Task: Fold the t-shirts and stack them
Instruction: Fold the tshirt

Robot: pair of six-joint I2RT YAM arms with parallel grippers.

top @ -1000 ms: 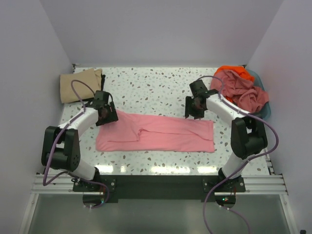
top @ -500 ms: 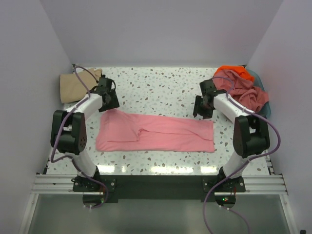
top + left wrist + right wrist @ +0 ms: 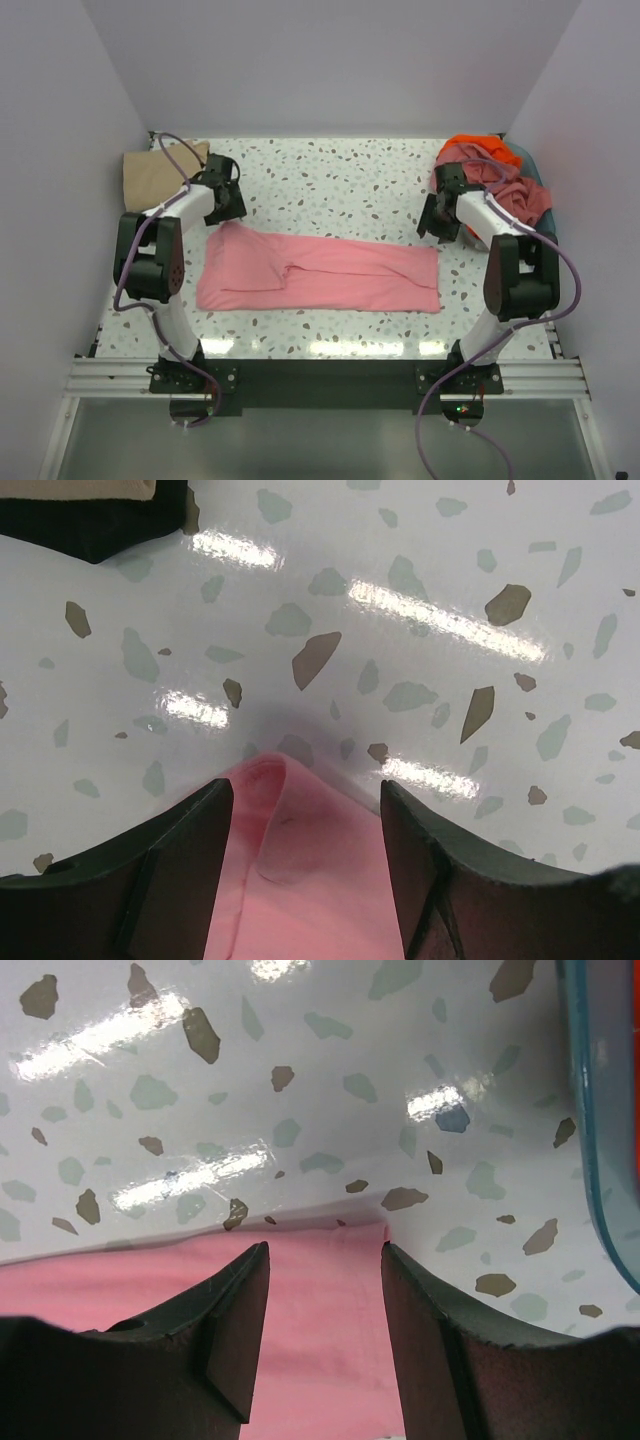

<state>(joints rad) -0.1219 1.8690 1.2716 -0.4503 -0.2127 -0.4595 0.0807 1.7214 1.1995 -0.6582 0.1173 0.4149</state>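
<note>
A: Status on the table [image 3: 330, 180]?
B: Speckled top. Pink shirt [image 3: 320, 275] lies flat across the middle, folded into a long strip running left to right.
A: Other shirts?
B: Basket [image 3: 546, 222] sits at the far right corner. Dusty shirt [image 3: 510, 195] is heaped in it with the orange shirt [image 3: 478, 145] behind, both crumpled. Tan shirt [image 3: 150, 178] is folded at the far left corner, well apart from the pink one.
A: Left tool?
B: Left tool [image 3: 305, 800] is at the pink shirt's far left corner. Fingers are spread and the corner of the cloth sits between them, slightly ruffled. The wrist view shows no pinch. It holds nothing.
A: Right tool?
B: Right tool [image 3: 325, 1260] is over the far right corner of the same shirt, near the basket. Fingers are apart and the cloth edge lies flat under the gap. Nothing gripped.
A: Touching the cloth?
B: Can't tell for either. Fingertips are low, close to it.
</note>
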